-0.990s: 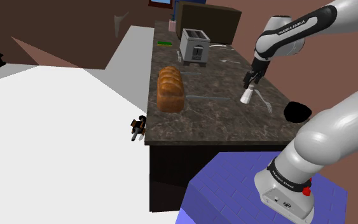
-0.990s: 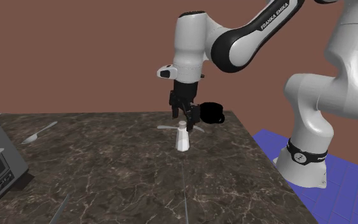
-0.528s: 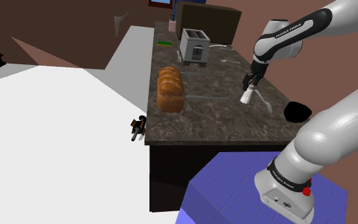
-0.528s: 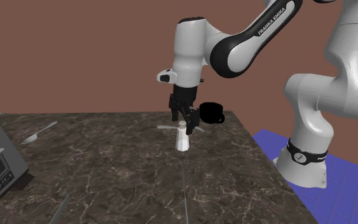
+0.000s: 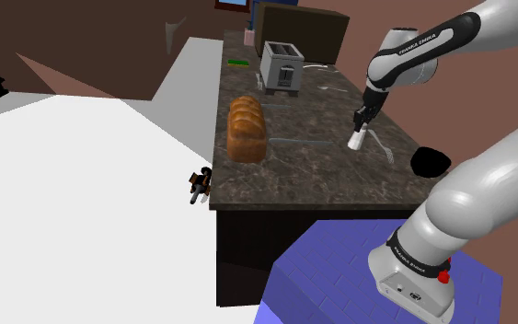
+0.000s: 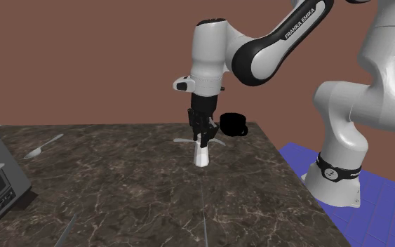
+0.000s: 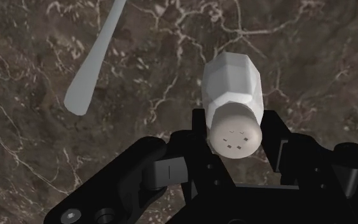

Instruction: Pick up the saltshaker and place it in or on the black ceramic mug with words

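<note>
The white saltshaker (image 5: 357, 141) (image 6: 201, 156) stands upright on the dark marbled counter (image 5: 303, 166). My black gripper (image 5: 362, 124) (image 6: 201, 137) comes straight down onto it and is shut on its upper part. In the wrist view the fingers (image 7: 279, 137) clasp the perforated cap of the saltshaker (image 7: 231, 83) on both sides. The black mug (image 5: 430, 162) (image 6: 234, 125) sits near the counter's corner, a short way beyond the shaker toward the stand.
A grey utensil (image 5: 385, 152) (image 7: 95, 60) lies on the counter right beside the shaker. A bread loaf (image 5: 246, 127) and a toaster (image 5: 282, 64) stand farther along the counter. A spoon (image 6: 43, 146) lies at the second exterior view's left. The blue stand (image 5: 358, 267) lies below the counter edge.
The hand came down a little over the saltshaker, and the fingers, which stood apart, have shut on its top. The shaker has not moved.
</note>
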Controlling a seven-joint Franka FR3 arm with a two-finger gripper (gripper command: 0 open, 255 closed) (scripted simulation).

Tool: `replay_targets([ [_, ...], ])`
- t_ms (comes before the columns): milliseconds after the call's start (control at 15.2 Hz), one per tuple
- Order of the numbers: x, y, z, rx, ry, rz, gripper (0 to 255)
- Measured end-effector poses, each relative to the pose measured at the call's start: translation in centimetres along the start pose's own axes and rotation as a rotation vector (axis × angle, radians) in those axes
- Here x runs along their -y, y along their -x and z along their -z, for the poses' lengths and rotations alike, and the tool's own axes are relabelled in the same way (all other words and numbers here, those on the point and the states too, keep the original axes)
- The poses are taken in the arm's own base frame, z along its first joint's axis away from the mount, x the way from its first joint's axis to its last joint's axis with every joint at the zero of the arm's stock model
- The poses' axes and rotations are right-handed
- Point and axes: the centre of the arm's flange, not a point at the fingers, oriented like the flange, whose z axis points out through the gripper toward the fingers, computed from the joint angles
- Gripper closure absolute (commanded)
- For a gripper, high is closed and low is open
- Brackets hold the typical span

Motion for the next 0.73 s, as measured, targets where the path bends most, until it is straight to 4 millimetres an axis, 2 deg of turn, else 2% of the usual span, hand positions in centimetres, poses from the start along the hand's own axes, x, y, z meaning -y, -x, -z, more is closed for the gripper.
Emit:
replay_targets([
  [330, 0.0, 0.0, 0.0, 0.000, 0.000, 0.000, 255],
  [726, -0.3, -0.2, 2.5, 0.000, 0.000, 0.000, 255],
])
